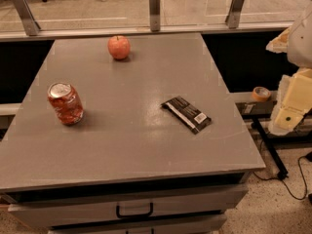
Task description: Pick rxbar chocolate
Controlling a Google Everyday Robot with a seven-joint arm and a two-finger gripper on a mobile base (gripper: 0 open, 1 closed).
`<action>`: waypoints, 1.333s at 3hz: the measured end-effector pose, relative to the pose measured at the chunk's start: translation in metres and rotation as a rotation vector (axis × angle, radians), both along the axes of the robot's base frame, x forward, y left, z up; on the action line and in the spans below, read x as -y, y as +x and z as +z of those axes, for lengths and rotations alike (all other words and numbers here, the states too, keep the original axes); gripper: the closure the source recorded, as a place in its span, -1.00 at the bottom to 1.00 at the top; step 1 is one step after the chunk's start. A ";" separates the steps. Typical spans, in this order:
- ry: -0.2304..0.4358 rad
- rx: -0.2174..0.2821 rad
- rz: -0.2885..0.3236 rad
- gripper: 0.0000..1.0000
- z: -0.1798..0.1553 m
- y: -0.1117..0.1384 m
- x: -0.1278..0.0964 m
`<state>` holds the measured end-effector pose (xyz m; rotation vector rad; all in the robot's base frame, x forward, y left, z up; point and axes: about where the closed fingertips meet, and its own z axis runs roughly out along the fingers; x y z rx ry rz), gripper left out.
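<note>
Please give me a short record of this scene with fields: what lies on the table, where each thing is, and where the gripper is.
surface: grey table
target: rxbar chocolate, lying flat and diagonal, right of centre
can: red can, standing on the left side
apple: apple, near the far edge
spacing: all three things are well apart
gripper: gripper, at the right edge of the view, beyond the table's right side, not touching the bar
task state: bar not yet picked

Dim warm light, soft shadows; tool (291, 108) lit, right edge.
</note>
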<state>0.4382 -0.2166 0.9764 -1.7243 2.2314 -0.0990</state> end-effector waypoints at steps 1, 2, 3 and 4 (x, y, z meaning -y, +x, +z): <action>0.000 0.000 0.000 -1.00 0.000 0.000 0.000; 0.034 0.009 -0.002 -1.00 0.000 0.003 -0.003; 0.117 0.020 0.008 -1.00 -0.014 0.025 -0.018; 0.196 0.005 -0.056 -1.00 -0.041 0.052 -0.035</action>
